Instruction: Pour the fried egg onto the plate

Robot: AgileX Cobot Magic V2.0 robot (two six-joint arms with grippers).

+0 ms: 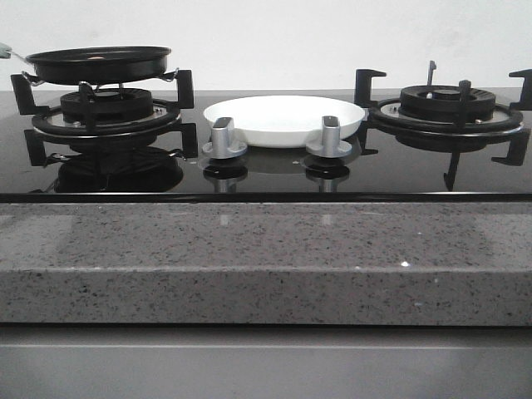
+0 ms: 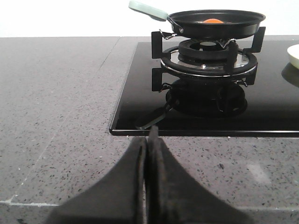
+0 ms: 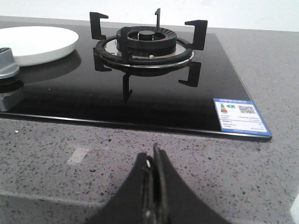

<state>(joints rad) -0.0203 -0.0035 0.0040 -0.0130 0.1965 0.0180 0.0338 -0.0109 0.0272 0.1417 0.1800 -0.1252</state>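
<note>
A black frying pan [image 1: 100, 64] sits on the left burner [image 1: 106, 108]; it also shows in the left wrist view [image 2: 215, 23] with a pale green handle [image 2: 147, 9]. The fried egg lies in it; only its orange yolk [image 2: 212, 20] shows over the rim. The white plate [image 1: 284, 120] sits on the black hob between the burners, behind two knobs, and in the right wrist view [image 3: 37, 43]. My left gripper [image 2: 148, 140] is shut and empty over the stone counter in front of the pan. My right gripper [image 3: 154, 156] is shut and empty in front of the right burner [image 3: 145, 46]. Neither shows in the front view.
Two silver knobs [image 1: 224, 139] [image 1: 329, 137] stand in front of the plate. The right burner [image 1: 445, 108] holds nothing. The glass hob [image 1: 266, 179] is set in a speckled grey counter [image 1: 266, 241] with a thick front edge. A label [image 3: 239, 115] sits at the hob's near right corner.
</note>
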